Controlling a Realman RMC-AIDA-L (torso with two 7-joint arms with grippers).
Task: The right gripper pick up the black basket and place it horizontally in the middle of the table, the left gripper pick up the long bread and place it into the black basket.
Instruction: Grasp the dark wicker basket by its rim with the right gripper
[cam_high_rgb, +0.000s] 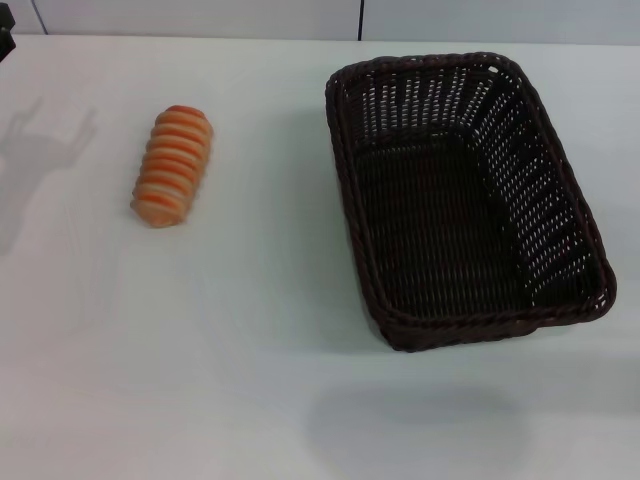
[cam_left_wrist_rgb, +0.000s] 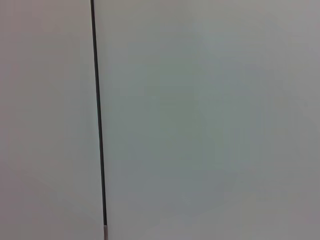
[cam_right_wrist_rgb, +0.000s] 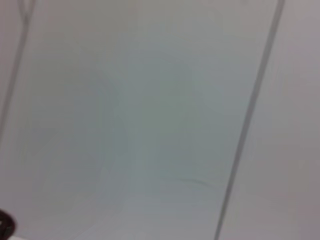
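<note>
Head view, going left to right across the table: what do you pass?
Bread → bare table → basket, empty. Neither gripper shows in this view.

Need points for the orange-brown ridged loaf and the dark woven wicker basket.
orange-brown ridged loaf (cam_high_rgb: 173, 165), head view, on a middle ridge of its top.
dark woven wicker basket (cam_high_rgb: 440, 327), head view, on the braided near rim.

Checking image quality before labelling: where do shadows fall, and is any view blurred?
Head view: soft shadows on the table left of the bread and in front of the basket. Left wrist view: sharp dark seam. Right wrist view: blurred, seams smeared.
</note>
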